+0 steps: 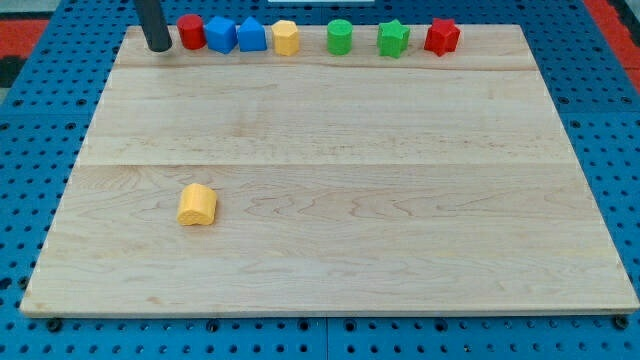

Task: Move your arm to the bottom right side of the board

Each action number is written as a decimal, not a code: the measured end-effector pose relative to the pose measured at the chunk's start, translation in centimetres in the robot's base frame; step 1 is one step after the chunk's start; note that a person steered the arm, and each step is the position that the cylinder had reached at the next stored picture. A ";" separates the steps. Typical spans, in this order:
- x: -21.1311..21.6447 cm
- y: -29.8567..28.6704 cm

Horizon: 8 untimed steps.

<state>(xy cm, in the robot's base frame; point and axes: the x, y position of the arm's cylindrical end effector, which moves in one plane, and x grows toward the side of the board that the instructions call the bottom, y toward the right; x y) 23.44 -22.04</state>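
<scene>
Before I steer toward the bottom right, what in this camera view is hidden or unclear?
- Rod: cut off by the view's top edge; only my tip shows, left of the red block.
- Blue block and blue block beside it: touching or apart, too small to tell.
- Board: its underside supports are hidden.

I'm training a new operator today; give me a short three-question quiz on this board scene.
1. True or false: my tip is at the view's top left, just left of the red block.
2. How many blocks stand in the row along the top edge of the board?
3. Which block lies alone? A) green block B) yellow block C) blue block

Key: 1 true; 2 seven; 3 B, toward the view's lower left, far from my tip.
</scene>
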 end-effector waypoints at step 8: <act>31.5 39.1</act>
<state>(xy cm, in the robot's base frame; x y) 54.97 17.05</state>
